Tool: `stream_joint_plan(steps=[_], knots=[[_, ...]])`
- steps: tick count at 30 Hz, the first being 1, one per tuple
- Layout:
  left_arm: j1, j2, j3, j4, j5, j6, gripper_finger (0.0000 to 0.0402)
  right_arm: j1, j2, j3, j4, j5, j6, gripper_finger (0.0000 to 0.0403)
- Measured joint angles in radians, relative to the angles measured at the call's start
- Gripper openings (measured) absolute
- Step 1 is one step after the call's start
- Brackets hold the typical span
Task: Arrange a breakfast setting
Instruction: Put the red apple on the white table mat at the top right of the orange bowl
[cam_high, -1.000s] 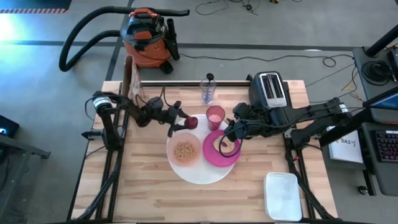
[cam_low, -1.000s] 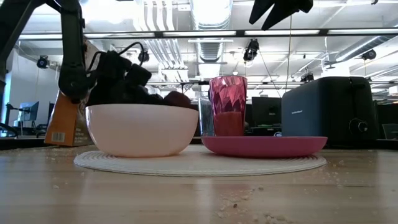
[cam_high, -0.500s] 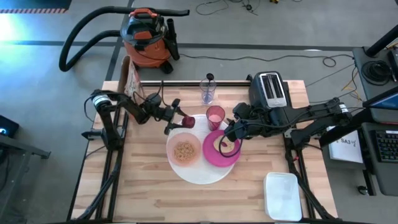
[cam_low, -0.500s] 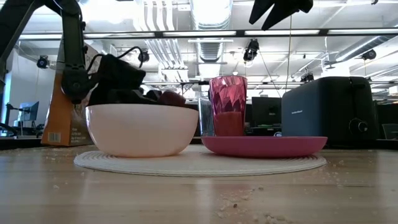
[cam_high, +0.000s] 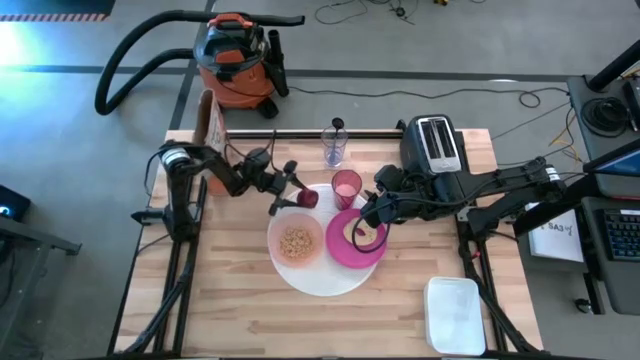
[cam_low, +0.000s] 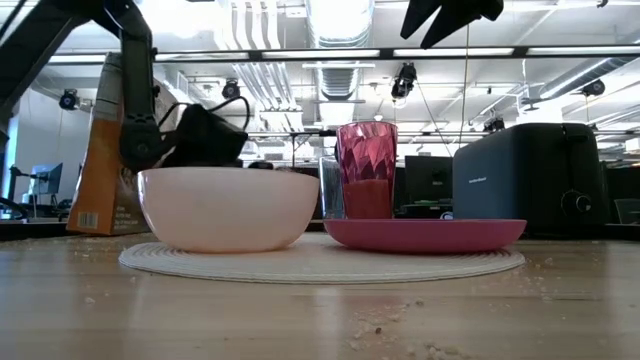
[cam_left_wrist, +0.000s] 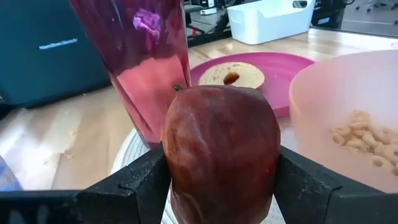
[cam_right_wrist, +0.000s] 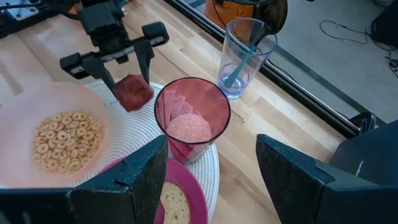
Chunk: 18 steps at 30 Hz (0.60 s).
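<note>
My left gripper (cam_high: 298, 197) is shut on a dark red apple (cam_left_wrist: 221, 143) over the far left rim of the large white plate (cam_high: 322, 280), between the pale pink bowl (cam_high: 296, 243) of cereal and the translucent pink cup (cam_high: 346, 187). My right gripper (cam_high: 364, 228) is open and empty above the magenta plate (cam_high: 345, 252), which lies on the white plate and holds a round of bread (cam_right_wrist: 171, 208). The clear glass (cam_high: 334, 148) stands behind the cup with the teal-handled spoon (cam_right_wrist: 239, 62) upright in it. My left gripper pinches the apple's two opposite sides (cam_left_wrist: 177, 155) between its two fingers (cam_left_wrist: 134, 186). The fingers come from the table's left, slanting down. The apple's stem end faces away from the wrist. Whether the apple touches the white plate, I cannot tell.
A black toaster (cam_high: 434, 145) stands at the far right. A white container (cam_high: 455, 315) sits at the near right corner. A cereal box (cam_high: 207, 120) stands at the far left. An orange-and-black shop vacuum (cam_high: 235, 55) is beyond the far edge. Crumbs lie on the wood.
My left arm has drawn its elbow toward the table's far left corner. The gripper with the apple went a little toward the left edge and came back. In the low view the apple has dropped out of sight behind the bowl's rim.
</note>
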Motion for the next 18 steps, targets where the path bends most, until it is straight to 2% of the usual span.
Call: stream_joint_plan(steps=[18], knots=[[0.009,0.029,0.008,0.005,-0.007,0.037,0.0248,0.000,0.000,0.000,0.000,0.000,0.000,0.0233]])
